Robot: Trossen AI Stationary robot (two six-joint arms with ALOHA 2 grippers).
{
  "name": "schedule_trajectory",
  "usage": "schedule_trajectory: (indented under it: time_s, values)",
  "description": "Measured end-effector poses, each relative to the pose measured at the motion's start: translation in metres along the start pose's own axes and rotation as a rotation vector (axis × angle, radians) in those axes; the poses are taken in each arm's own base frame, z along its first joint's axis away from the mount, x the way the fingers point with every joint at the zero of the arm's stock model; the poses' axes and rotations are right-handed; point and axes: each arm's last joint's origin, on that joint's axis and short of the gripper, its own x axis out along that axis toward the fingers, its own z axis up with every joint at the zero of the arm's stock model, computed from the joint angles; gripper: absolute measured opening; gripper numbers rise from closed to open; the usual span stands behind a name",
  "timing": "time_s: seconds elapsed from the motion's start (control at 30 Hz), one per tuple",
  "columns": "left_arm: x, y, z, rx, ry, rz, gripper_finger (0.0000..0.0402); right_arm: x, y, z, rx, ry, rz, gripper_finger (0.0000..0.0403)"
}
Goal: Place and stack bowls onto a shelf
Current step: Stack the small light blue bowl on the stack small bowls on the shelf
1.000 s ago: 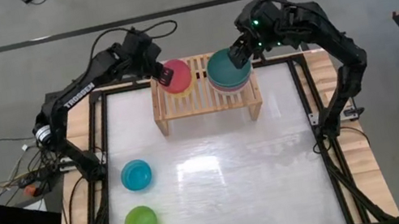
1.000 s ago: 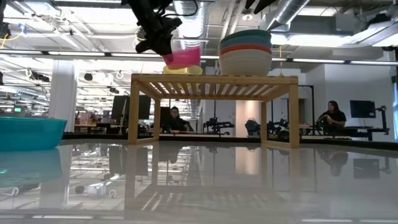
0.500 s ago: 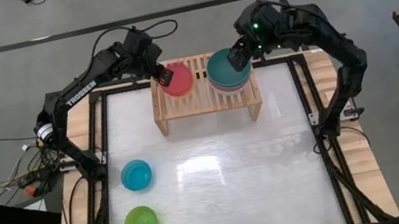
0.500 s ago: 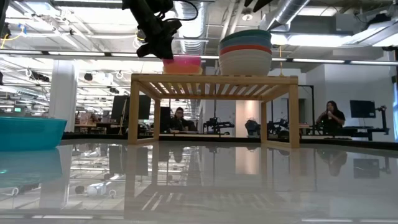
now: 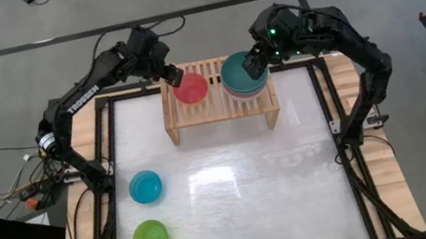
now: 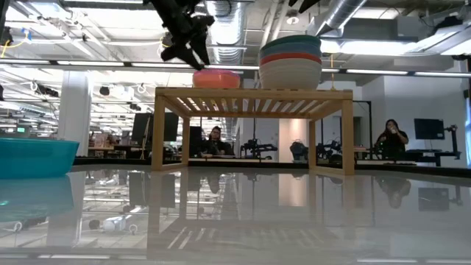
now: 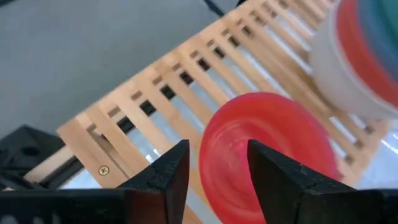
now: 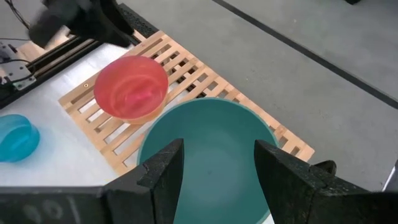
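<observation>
Pale and glossy, the table top (image 5: 234, 186) runs between two dark side rails, with the shelf (image 5: 219, 105) standing across its far edge at twelve o'clock in the high view.

On the shelf's slats sit two groups. Toward the nine o'clock end rests the pink bowl (image 5: 190, 87), mouth up, nested on a yellowish bowl that only the low view hints at beneath it. Toward the three o'clock end rises the stack of larger bowls (image 6: 291, 63), teal on top.

The left gripper (image 5: 173, 76) hovers just off the pink bowl's rim, at about ten o'clock from its centre. Its fingers (image 7: 163, 176) are spread, with nothing between them, and the bowl lies ahead of them in the left wrist view. The right gripper (image 5: 255, 61) hangs at the three o'clock rim of the teal bowl (image 8: 208, 146); its fingers are also spread, empty, above the bowl's mouth.

Two small bowls are still on the table: the cyan bowl (image 5: 145, 186) and the lime green bowl (image 5: 150, 238), both well apart from the shelf, at about seven o'clock from it and on the left arm's side. The left gripper is clearly the nearer one, so the next pick probably falls to it, with a long reach toward seven o'clock.

Being round, these bowls have no long axis; both point mouth up, so any rim point would serve for a pinch.
</observation>
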Motion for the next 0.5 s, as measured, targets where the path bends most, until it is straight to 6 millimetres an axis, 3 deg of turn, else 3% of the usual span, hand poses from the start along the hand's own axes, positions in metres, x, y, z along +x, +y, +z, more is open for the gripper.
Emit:
schedule_trajectory:
  time_s: [0.23, 0.5]
  values:
    - [-0.054, -0.006, 0.004, 0.054, -0.153, 0.074, 0.0147, -0.001, 0.002, -0.001, -0.037, -0.001, 0.003, 0.0221]
    - [-0.098, -0.021, -0.032, 0.033, -0.264, 0.166, 0.0147, 0.006, 0.028, 0.009, -0.175, -0.076, 0.214, 0.0221]
